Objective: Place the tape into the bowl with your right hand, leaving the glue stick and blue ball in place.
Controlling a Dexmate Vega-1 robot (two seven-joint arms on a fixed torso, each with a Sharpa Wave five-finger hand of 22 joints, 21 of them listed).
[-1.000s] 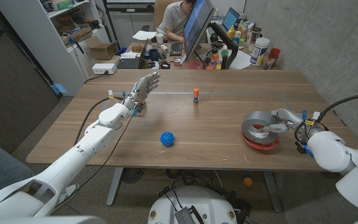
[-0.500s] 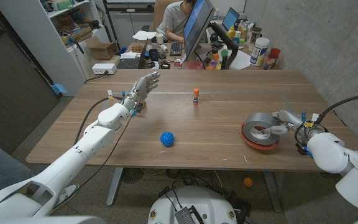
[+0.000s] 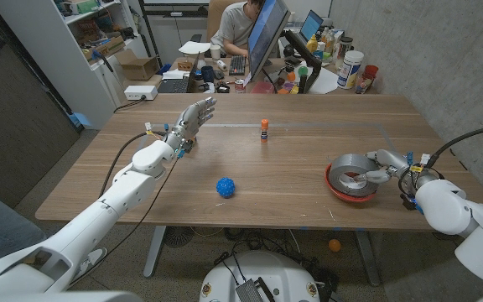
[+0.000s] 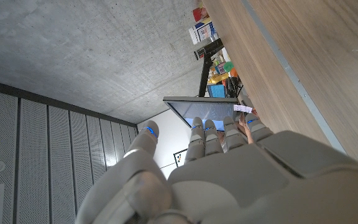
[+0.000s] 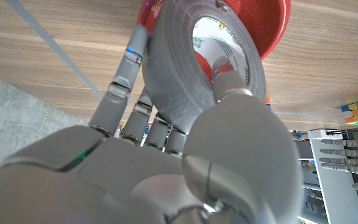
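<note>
Right hand [image 3: 381,165] grips grey duct-tape roll [image 3: 352,172] over red bowl [image 3: 340,190]; early release on rim may tip it onto table [image 3: 292,180]

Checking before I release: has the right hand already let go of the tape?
No, the right hand grips the tape, thumb inside its core, over the red bowl.
</note>
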